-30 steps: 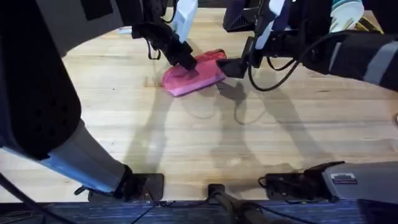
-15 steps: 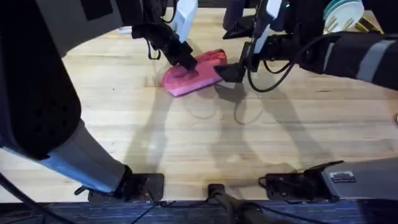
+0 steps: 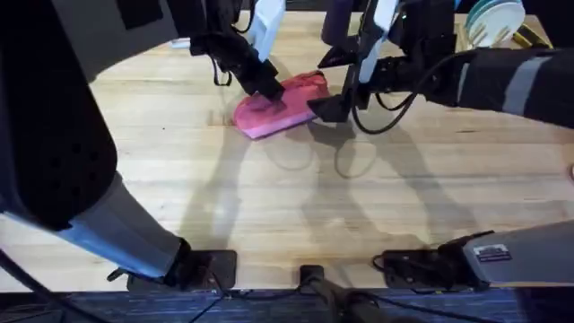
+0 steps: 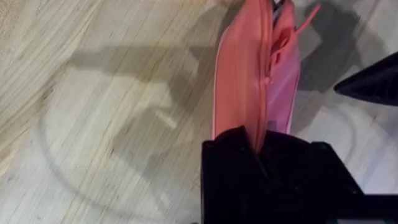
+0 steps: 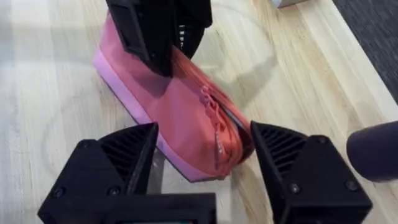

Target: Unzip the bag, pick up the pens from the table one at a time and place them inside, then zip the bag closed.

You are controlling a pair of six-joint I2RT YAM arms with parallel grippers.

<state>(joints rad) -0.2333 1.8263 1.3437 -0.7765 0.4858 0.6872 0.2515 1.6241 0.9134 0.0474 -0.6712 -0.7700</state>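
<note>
The pink bag [image 3: 285, 108] lies on the table [image 3: 269, 197] at the far middle, zipper [image 5: 211, 115] up. My left gripper [image 3: 267, 88] is shut on the bag's left end; in the left wrist view its black fingers [image 4: 236, 155] clamp the bag [image 4: 249, 74] at the zipper seam. My right gripper [image 3: 326, 107] stands open at the bag's right end, and in its wrist view its two fingers [image 5: 118, 162] straddle that end of the bag [image 5: 180, 118] without touching it. The zipper shows a small dark gap at this end. The pens are out of view.
A stack of round teal and white things [image 3: 489, 18] sits at the table's far right corner. Bare tabletop stretches from the bag toward the arm bases. The right arm's cables [image 3: 386, 108] hang just right of the bag.
My right gripper has shifted a little left, closing in on the bag's right end. The left gripper and the bag have stayed put.
</note>
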